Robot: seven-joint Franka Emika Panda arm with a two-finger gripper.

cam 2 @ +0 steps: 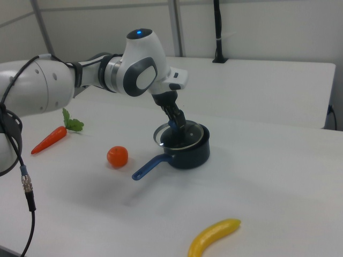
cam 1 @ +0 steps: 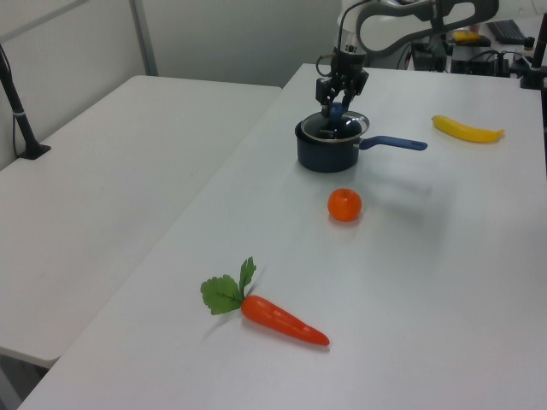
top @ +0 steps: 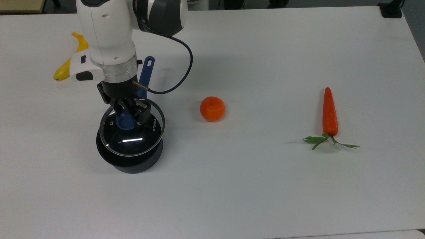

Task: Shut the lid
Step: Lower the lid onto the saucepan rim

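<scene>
On the white table (top: pixel 265 186), the gripper (top: pixel 127 114) clenches the blue knob of the lid (top: pixel 132 137), which sits over the black saucepan (top: pixel 132 164), perhaps not fully seated; a second white table (cam 1: pixel 102 171) adjoins.

light: bright, even | shadows: soft, faint | glare: streak on lid (top: pixel 132 140)

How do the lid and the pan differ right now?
The lid is clear glass with a metal rim; the pan is black. The gripper holds the lid by its knob, over the pan, which stands on the table. Both have blue grips and look equally wide.
</scene>
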